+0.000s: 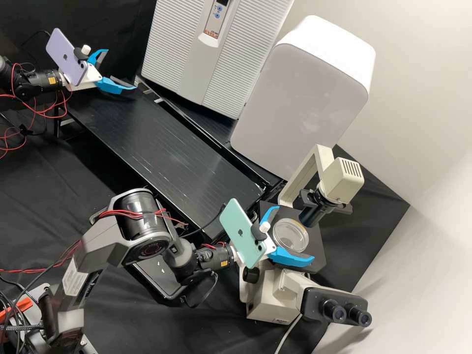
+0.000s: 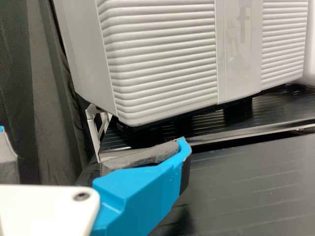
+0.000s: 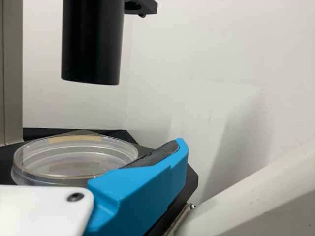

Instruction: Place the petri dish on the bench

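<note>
The clear round petri dish [image 1: 298,241] lies on the dark stage of the microscope. Around it, my right gripper [image 1: 295,234] stands open, one blue finger on either side; whether they touch the dish I cannot tell. In the right wrist view a blue finger of my right gripper [image 3: 96,152] overlaps the near edge of the petri dish [image 3: 74,162]. My left gripper [image 1: 120,70] is open and holds nothing, above the far left end of the black bench [image 1: 162,142]. In the left wrist view my left gripper [image 2: 93,142] has its fingers wide apart, with the bench [image 2: 246,187] beside them.
The microscope's lamp head [image 1: 344,179] and black condenser tube [image 3: 92,42] rise over the stage [image 1: 317,246]; its eyepieces [image 1: 346,313] jut out at the front. A ribbed white appliance [image 1: 216,54] and a rounded white box [image 1: 300,98] stand behind the bench.
</note>
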### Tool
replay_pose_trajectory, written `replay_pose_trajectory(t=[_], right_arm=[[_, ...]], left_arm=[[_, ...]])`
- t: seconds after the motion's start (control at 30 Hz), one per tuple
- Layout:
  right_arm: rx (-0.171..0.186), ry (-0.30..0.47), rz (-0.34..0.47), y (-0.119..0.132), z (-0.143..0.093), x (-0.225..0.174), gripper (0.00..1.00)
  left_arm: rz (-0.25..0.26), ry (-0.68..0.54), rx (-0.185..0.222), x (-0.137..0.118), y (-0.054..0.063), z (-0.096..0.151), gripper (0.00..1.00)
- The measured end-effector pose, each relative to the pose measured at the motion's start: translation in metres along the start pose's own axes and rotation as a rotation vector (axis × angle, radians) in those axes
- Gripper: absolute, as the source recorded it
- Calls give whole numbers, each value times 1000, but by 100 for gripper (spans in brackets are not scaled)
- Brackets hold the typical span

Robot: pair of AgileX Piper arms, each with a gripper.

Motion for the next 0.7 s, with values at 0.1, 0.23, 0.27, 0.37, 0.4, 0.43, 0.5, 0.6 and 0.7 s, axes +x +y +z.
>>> replay_pose_trajectory(t=[0.1,0.23,0.27,0.37,0.4,0.43,0.5,0.6,0.7], right_arm=[[-6,10,-7,1,2,0,0],[-3,27,-27,3,4,1,0],[0,34,-33,5,4,2,0],[5,44,-53,6,5,3,0],[5,50,-55,7,5,4,0],[4,52,-58,7,5,3,0],[-3,56,-61,8,6,3,0],[-9,59,-58,11,6,3,0],[-13,52,-60,14,7,2,0]], left_arm=[[0,0,0,0,0,0,100],[0,0,0,0,0,0,100],[0,0,0,0,0,0,100],[0,0,0,0,0,0,100],[0,0,0,0,0,0,100],[0,0,0,0,0,0,100],[0,0,0,0,0,0,100],[0,0,0,0,0,0,100],[0,0,0,0,0,0,100]])
